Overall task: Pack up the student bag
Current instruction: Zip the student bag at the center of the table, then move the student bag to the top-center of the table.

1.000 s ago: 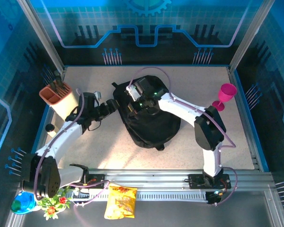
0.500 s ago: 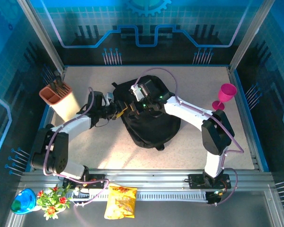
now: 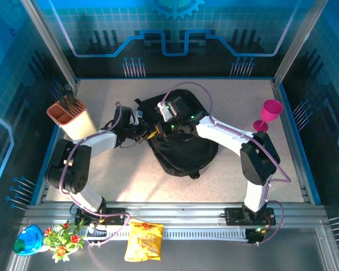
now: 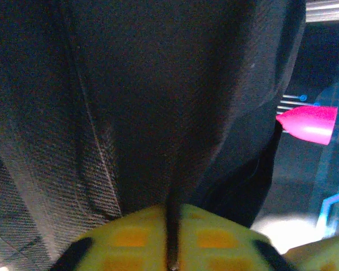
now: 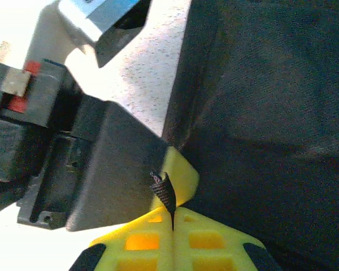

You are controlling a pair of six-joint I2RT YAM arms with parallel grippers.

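The student bag (image 3: 183,148), a big black soft backpack, lies in the middle of the table. My left gripper (image 3: 149,133) is at its upper left edge. In the left wrist view that gripper (image 4: 173,240) is shut on a thin dark fold of the bag's fabric (image 4: 158,84). My right gripper (image 3: 165,126) sits just beside it over the bag's top. In the right wrist view it (image 5: 173,224) is shut on a small black woven tab (image 5: 164,193) of the bag (image 5: 271,113), with a yellow fingertip (image 5: 185,174) of the left gripper touching close by.
A terracotta pencil holder (image 3: 71,118) stands at the left edge. A pink goblet (image 3: 269,113) (image 4: 308,121) stands at the right. A yellow snack bag (image 3: 144,240), a blue bowl (image 3: 27,240) and flowers (image 3: 62,240) lie along the near rail.
The left arm has swung right to the bag's upper left edge and its jaws have closed on the fabric. The right gripper has shifted slightly right, still shut.
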